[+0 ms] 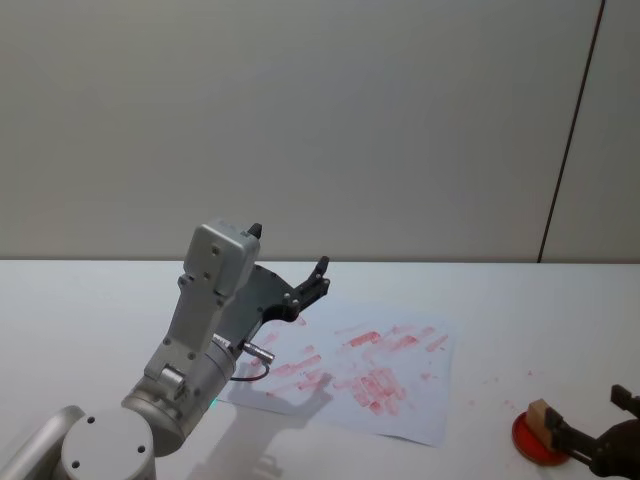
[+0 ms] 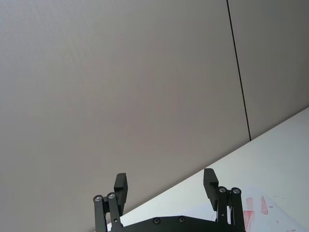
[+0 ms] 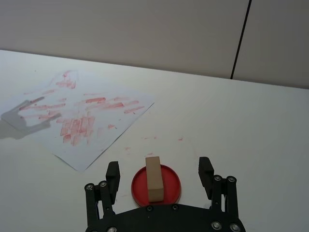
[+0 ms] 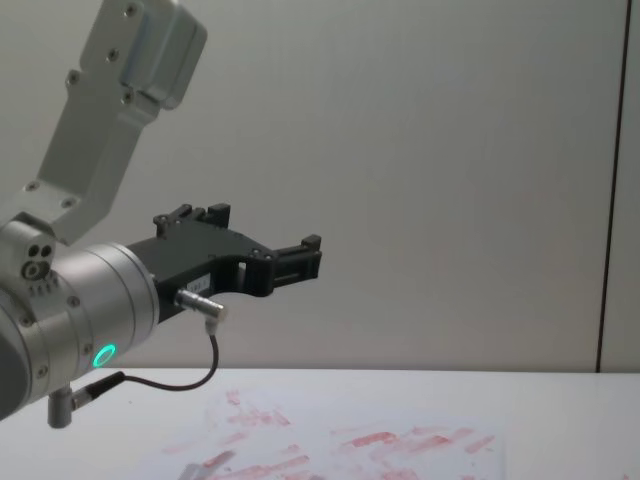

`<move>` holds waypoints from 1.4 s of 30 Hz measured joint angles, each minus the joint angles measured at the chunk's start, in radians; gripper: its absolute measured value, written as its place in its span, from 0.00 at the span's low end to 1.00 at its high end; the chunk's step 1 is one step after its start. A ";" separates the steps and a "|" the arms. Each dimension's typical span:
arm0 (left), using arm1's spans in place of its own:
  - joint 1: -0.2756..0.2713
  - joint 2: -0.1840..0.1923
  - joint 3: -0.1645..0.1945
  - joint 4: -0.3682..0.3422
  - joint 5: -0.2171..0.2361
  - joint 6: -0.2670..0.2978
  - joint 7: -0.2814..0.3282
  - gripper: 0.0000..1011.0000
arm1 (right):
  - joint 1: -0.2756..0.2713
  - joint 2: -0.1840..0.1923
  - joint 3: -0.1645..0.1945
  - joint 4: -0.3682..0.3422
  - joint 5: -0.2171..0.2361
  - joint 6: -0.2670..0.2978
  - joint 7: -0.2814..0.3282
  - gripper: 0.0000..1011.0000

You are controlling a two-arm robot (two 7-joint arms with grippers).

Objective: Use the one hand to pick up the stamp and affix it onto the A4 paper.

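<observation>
Fingers [image 3: 113, 175] of the right hand [image 3: 159, 167] spread open near the stamp [image 3: 153, 178]; it stands upright on a red pad [image 3: 172, 187] on the bench [image 3: 251, 125], near the paper [image 3: 99, 118]; left hand [image 2: 164, 179] raised, open.

In the lower middle of the frame, the right end effector [image 3: 159, 167] is spread wide, its black fingers [image 3: 113, 173] standing on either side of the stamp [image 3: 153, 178] without touching it. The stamp stands upright on a red round pad [image 3: 171, 186] on the white desk [image 3: 231, 121]. The A4 paper [image 3: 87, 116], smeared with red marks, lies at the middle left, with a grey shadow [image 3: 24, 118] at the left edge.
</observation>
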 joint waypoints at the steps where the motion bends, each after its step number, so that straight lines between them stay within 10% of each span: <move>1: 0.000 0.000 0.000 0.000 0.000 0.000 0.000 0.99 | 0.008 -0.003 -0.003 0.007 -0.005 0.012 0.007 0.99; 42: 0.000 0.000 0.000 0.000 0.000 0.000 0.000 0.99 | 0.223 -0.105 -0.084 0.183 -0.195 0.224 0.161 0.99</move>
